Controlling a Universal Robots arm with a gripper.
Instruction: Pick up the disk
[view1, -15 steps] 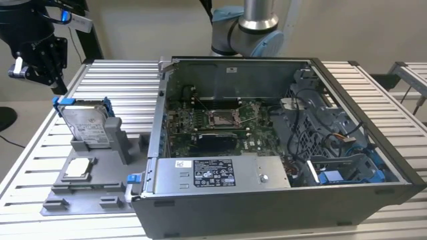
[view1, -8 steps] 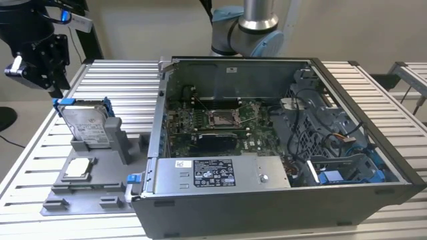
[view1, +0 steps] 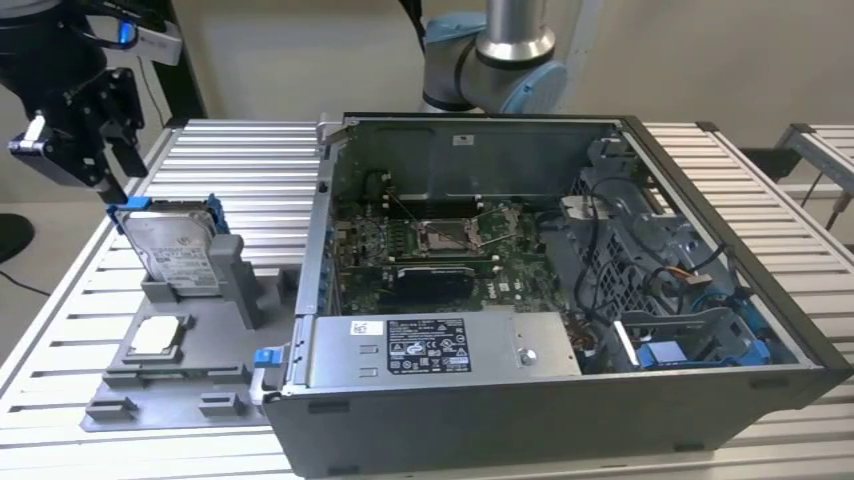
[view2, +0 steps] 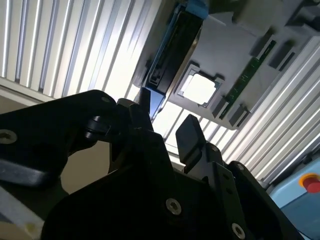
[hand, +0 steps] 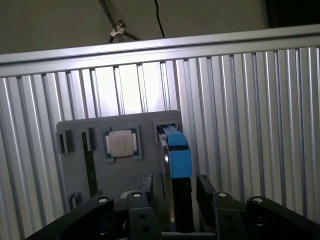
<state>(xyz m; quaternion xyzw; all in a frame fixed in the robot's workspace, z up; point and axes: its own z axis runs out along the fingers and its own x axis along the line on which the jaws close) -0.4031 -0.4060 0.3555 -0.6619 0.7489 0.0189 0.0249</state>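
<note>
I hold the gripper (view1: 115, 178) right over the disk (view1: 180, 248), which stands on edge in a slot of the grey fixture plate (view1: 160, 395); in the first wrist view the jaws are wide, fingers (hand: 205, 186) straddling the blue-framed edge with gaps either side; I judge it best to centre, go down square to the plate, and close on the flat faces, so the disk lifts without binding.

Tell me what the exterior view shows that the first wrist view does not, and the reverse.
The exterior view adds the open grey metal computer case, its green motherboard and the long silver box with a black label. The first wrist view adds the thin green circuit strip in the grey plastic tray. Both show the open black gripper above the silver blue-framed disk, the small square silver chip and the ribbed aluminium table.
</note>
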